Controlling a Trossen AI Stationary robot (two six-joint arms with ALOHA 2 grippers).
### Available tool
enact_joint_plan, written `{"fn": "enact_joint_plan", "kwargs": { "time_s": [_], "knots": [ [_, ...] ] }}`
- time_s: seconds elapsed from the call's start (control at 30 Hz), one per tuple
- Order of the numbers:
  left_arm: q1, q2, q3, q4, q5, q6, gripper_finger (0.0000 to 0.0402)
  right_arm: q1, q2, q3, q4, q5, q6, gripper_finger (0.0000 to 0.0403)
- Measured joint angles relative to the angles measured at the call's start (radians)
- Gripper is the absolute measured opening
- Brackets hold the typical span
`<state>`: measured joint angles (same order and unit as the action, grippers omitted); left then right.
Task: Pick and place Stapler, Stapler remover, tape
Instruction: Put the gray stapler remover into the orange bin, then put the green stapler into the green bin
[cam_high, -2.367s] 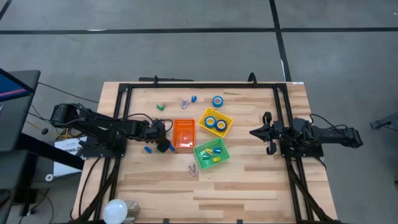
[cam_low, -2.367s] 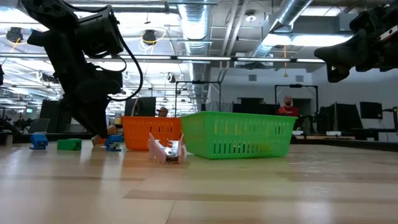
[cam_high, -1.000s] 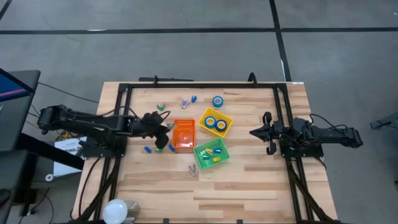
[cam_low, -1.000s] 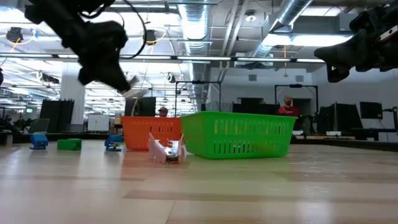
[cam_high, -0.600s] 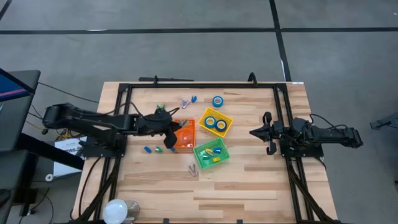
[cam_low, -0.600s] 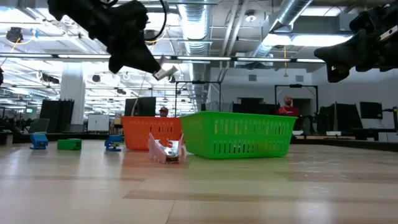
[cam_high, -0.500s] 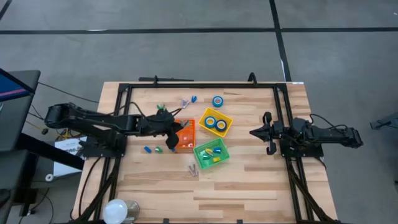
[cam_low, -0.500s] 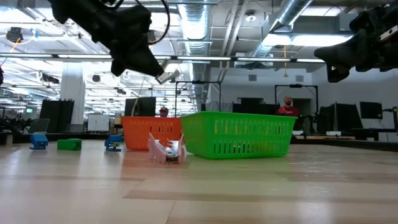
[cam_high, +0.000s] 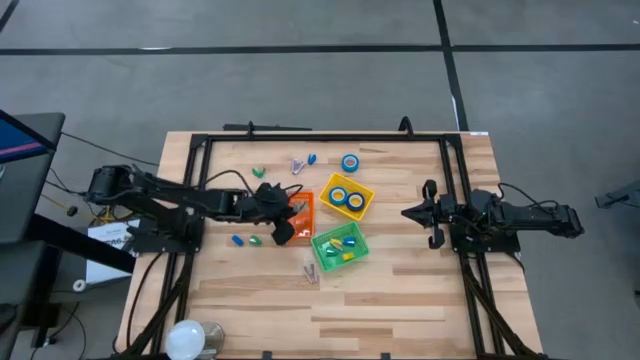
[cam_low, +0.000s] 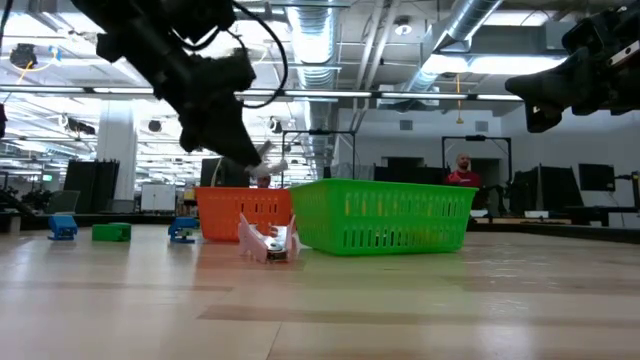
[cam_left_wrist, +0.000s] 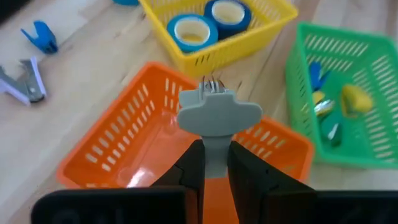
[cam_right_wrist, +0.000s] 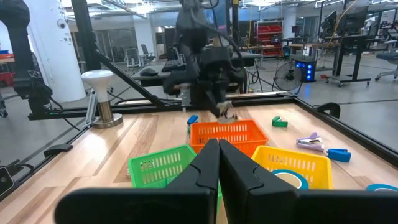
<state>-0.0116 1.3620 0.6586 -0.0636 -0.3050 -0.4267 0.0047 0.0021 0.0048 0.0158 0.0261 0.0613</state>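
A grey staple remover (cam_left_wrist: 217, 114) is pinched by its stem between the closed fingers of the left hand (cam_left_wrist: 214, 163), which hangs just above the orange bin (cam_high: 297, 216) near the middle of the desk (cam_high: 400, 300). Beside that bin, the yellow bin (cam_high: 346, 196) holds two rolls of blue tape (cam_left_wrist: 193, 30), and the green bin (cam_high: 339, 246) holds small blue and yellow items. A third tape roll (cam_high: 350, 162) lies on the desk beyond the yellow bin. A pinkish-grey staple remover lies in front of the green bin. The right hand (cam_high: 428, 213) waits near the desk's right side, fingers pressed together and empty.
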Motion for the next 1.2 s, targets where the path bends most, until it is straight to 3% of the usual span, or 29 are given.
{"fn": "enact_joint_plan", "kwargs": {
  "time_s": [0.23,0.63,1.2],
  "knots": [
    [0.0,0.063,0.0,-0.003,0.0,0.0,0.0043,0.0,0.0,0.0,0.0,0.0,0.0,0.0001],
    [0.0,0.065,0.0,-0.001,0.0,0.0,0.0051,0.0,0.0,0.0,0.0,0.0,0.0,0.0001],
    [0.0,0.056,0.0,-0.007,0.0,0.003,0.0198,0.0,0.0,0.0,0.0,0.0,0.0,0.0001]
  ]
}}
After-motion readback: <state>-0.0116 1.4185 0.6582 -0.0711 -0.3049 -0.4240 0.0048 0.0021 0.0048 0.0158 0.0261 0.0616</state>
